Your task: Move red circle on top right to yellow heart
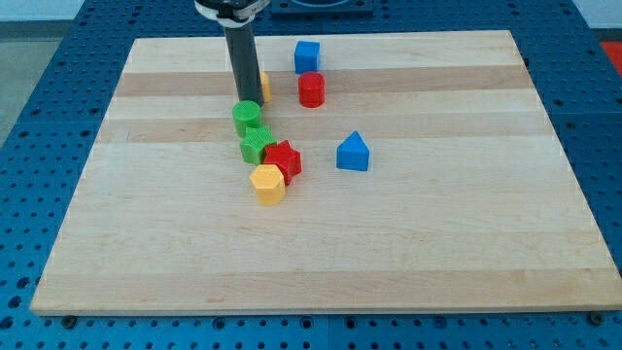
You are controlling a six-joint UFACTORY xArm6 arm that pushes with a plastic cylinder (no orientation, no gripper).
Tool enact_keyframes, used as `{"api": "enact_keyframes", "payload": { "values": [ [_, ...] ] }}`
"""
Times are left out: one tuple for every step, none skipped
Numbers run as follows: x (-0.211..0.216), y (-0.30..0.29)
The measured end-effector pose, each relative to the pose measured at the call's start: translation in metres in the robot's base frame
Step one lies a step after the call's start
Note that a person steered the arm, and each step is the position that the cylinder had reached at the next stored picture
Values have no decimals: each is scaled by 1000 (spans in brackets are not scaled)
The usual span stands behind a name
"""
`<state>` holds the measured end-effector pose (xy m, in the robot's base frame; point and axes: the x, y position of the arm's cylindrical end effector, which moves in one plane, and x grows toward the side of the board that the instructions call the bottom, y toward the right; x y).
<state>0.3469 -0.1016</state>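
The red circle (311, 89) stands near the bench's (466, 243) top edge, just below a blue cube (307, 56) and nearly touching it. The yellow heart (263, 86) lies to the circle's left, mostly hidden behind the rod; only a sliver of yellow shows at the rod's right side, so its shape cannot be confirmed from here.

The tool is a plain rod with no jaws to open or close, and it holds nothing. My tip (248, 100) sits just above the green circle (247, 117), at the heart's left side, apart from the red circle.

Below these, a green block (257, 145), a red block (283, 158) and a yellow block (267, 183) cluster together. A blue block (353, 152) with a peaked top sits alone to the view's right.

The red circle looks like a small, rigid, light plastic piece that should slide readily on the smooth wood. Being round, it will likely roll off the tip if pushed off-centre. There is no grasping it; the sensible contact spot is its right side, at mid-width, pushing leftward toward the heart. The tip is on the wrong side for that, so it would first need to pass round the circle, avoiding the blue cube. The gap to the heart is short, so a gentle push should do.
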Motion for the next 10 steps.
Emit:
{"api": "enact_keyframes", "payload": {
  "values": [
    [38,31],
    [58,85],
    [58,136],
    [37,166],
    [1,162],
    [-16,125],
    [-22,85],
    [-30,54],
    [-34,35],
    [-35,18]
  ]
}}
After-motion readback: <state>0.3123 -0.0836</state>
